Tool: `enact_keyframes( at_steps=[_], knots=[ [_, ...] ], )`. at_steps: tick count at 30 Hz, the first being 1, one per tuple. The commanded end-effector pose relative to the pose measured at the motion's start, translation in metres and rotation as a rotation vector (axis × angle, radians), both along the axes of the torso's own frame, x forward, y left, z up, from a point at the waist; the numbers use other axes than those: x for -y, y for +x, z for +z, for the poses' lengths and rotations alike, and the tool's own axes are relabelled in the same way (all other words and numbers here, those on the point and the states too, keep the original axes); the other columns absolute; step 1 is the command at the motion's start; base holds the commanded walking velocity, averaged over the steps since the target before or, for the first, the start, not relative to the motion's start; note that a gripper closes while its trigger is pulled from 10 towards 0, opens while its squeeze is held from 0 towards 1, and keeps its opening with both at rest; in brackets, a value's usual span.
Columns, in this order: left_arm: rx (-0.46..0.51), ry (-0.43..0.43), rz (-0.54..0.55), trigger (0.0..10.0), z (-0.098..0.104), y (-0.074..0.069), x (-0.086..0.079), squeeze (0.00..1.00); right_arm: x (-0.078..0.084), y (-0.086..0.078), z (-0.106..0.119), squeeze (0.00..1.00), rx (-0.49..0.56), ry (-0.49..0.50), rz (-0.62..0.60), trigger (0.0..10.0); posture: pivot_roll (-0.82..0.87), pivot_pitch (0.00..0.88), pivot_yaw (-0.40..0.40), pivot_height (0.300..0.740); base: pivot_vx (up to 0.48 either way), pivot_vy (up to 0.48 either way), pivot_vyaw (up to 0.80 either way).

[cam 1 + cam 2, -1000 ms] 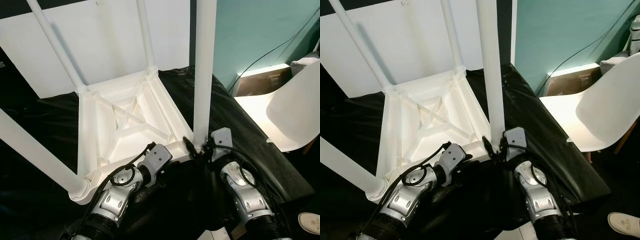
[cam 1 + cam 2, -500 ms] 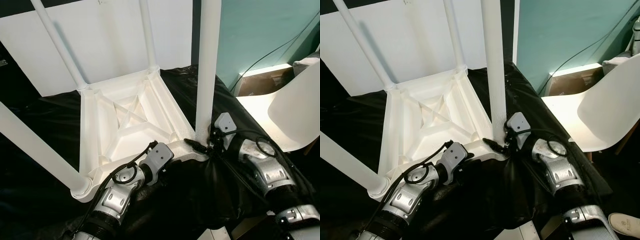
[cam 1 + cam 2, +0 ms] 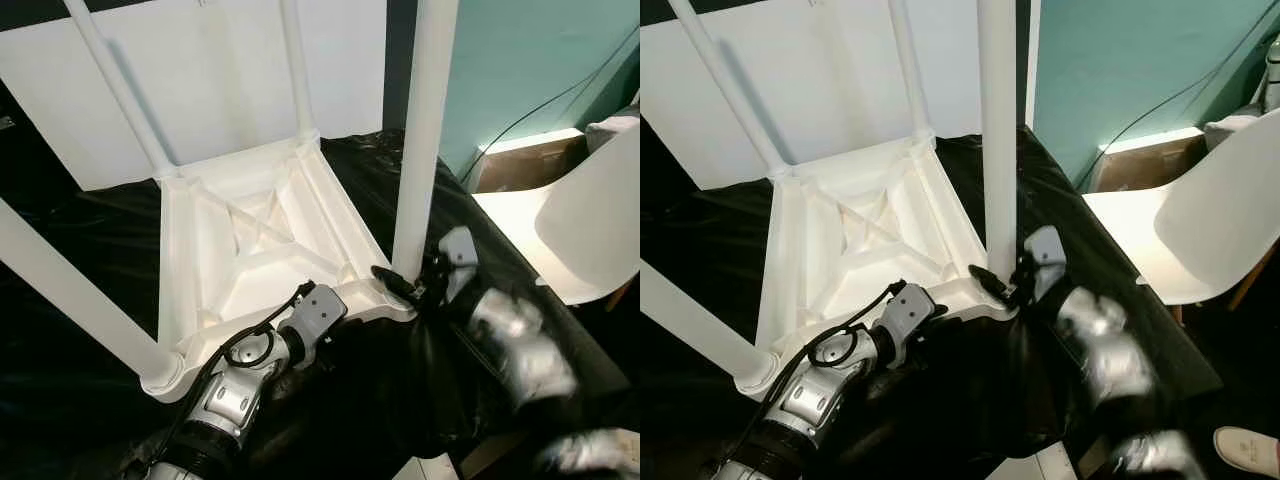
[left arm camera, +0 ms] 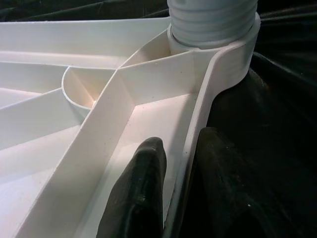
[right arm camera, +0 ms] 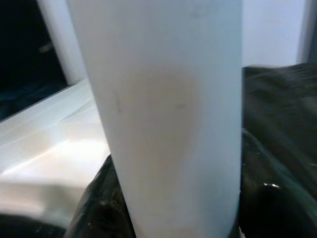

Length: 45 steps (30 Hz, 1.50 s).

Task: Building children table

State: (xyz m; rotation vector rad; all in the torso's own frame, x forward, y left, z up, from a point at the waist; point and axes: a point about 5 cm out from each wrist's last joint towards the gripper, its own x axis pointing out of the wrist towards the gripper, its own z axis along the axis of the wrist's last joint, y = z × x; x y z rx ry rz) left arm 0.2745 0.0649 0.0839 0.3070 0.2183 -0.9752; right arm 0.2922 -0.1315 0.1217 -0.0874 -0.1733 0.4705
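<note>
A small white plastic children's table (image 3: 250, 250) lies upside down on a black sheet (image 3: 90, 230) spread over the work surface, its ribbed underside facing up with a cross of diagonal braces in the middle. Four round white legs rise from its corners: two at the far corners leaning away toward a white panel (image 3: 200, 70) behind, one at the near left corner (image 3: 60, 290) slanting out toward the left edge of the head views, and one at the near right corner (image 3: 420, 150) standing almost upright. The left gripper (image 4: 171, 193) sits at the near edge of the tabletop between the two near legs, its two black fingers (image 4: 143, 193) pinched together on the thin white rim, one finger inside the tray-like underside and the other outside against the black sheet; in the left wrist view the ridged base of a leg sits in its round socket just beyond the fingers. The right gripper (image 3: 410, 288) is at the foot of the near right leg, its black fingers (image 5: 99, 198) clamped around the leg on both sides just above the socket; the silver right arm behind it is blurred. To the right stand a white moulded chair (image 3: 1200, 220), a teal wall (image 3: 1120, 60) with a black cable running down it, and a light shoe (image 3: 1245, 450) on the floor
</note>
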Motion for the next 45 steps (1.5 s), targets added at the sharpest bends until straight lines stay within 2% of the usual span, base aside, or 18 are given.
enact_keyframes(
  at_steps=[1,6,11,12,13,14,18,19,20,21,29,30,31,32,41,43,44,45],
  knots=[
    [-0.094,0.053,0.047,10.0,-0.025,-0.009,-0.004,0.00,0.001,-0.004,-0.008,0.00,-0.020,0.002,-0.067,0.0,-0.07,0.000,0.067,0.740,0.000,0.000,0.00],
    [-0.089,0.052,0.040,10.0,-0.024,-0.008,-0.003,0.00,0.004,0.000,-0.010,0.00,-0.023,0.122,-0.243,0.0,-0.07,0.000,0.074,0.740,0.000,0.000,0.00],
    [-0.090,0.052,0.040,10.0,-0.024,-0.008,-0.003,0.00,0.003,0.003,-0.009,0.00,-0.032,0.112,-0.261,0.0,-0.07,0.000,0.076,0.740,0.000,0.000,0.00],
    [-0.090,0.051,0.041,10.0,-0.024,-0.008,-0.002,0.00,-0.001,0.003,-0.009,0.00,-0.041,0.099,-0.235,10.0,-0.07,0.000,0.075,0.740,0.000,0.000,0.00],
    [-0.090,0.051,0.041,10.0,-0.024,-0.008,-0.002,0.00,-0.001,0.003,-0.009,0.00,-0.041,0.099,-0.235,10.0,-0.07,0.000,0.075,0.740,0.000,0.000,0.00],
    [-0.089,0.051,0.042,10.0,-0.024,-0.008,-0.002,0.00,-0.002,0.002,-0.009,1.00,-0.045,0.100,-0.197,10.0,-0.07,0.000,0.074,0.740,0.000,0.000,0.00],
    [-0.085,0.048,0.043,10.0,-0.023,-0.007,-0.001,0.00,0.002,0.005,-0.006,1.00,-0.041,0.060,-0.099,10.0,-0.07,0.000,0.070,0.740,0.000,0.000,0.00],
    [-0.086,0.046,0.043,10.0,-0.023,-0.008,0.000,0.00,0.004,0.007,0.000,0.11,-0.019,0.037,-0.028,10.0,-0.07,0.000,0.068,0.740,0.000,0.000,0.00],
    [-0.086,0.046,0.043,10.0,-0.023,-0.008,0.000,0.00,0.004,0.007,0.000,0.11,-0.019,0.037,-0.028,10.0,-0.07,0.000,0.068,0.740,0.000,0.000,0.00],
    [-0.089,0.045,0.043,10.0,-0.024,-0.009,0.000,0.00,0.006,0.009,0.008,0.00,0.005,0.013,0.042,10.0,-0.07,0.000,0.067,0.740,0.000,0.000,0.00],
    [-0.093,0.042,0.043,10.0,-0.025,-0.010,0.001,0.00,0.013,0.017,0.022,0.00,0.026,-0.061,0.197,10.0,-0.08,0.000,0.052,0.740,0.000,0.000,0.00],
    [-0.094,0.039,0.044,10.0,-0.025,-0.010,0.003,0.00,0.017,0.020,0.025,0.00,0.012,-0.101,0.260,10.0,-0.08,0.000,0.052,0.740,0.000,0.000,0.00],
    [-0.094,0.037,0.044,10.0,-0.025,-0.010,0.003,0.00,0.019,0.022,0.028,0.00,-0.005,-0.132,0.324,3.2,-0.07,0.000,0.049,0.740,0.000,0.000,0.00],
    [-0.095,0.035,0.045,10.0,-0.025,-0.010,0.004,0.00,0.022,0.023,0.030,0.00,-0.012,-0.151,0.369,0.0,-0.07,0.000,0.051,0.740,0.000,0.000,0.00],
    [-0.095,0.038,0.050,10.0,-0.025,-0.010,0.002,0.00,0.027,0.023,0.026,0.00,-0.073,-0.127,0.412,0.0,-0.07,0.000,0.049,0.740,0.000,0.000,0.00],
    [-0.094,0.038,0.055,10.0,-0.026,-0.011,0.001,0.00,0.027,0.021,0.024,0.00,-0.024,-0.034,0.216,0.0,-0.05,0.000,0.045,0.740,0.000,0.000,0.00],
    [-0.094,0.038,0.055,10.0,-0.026,-0.011,0.001,0.00,0.027,0.021,0.024,0.00,-0.024,-0.034,0.216,0.0,-0.05,0.000,0.045,0.740,0.000,0.000,0.00],
    [-0.095,0.037,0.058,10.0,-0.026,-0.011,0.000,0.00,0.029,0.019,0.024,0.00,0.013,0.007,0.071,0.0,-0.05,0.000,0.045,0.740,0.000,0.000,0.00]
  ],
)
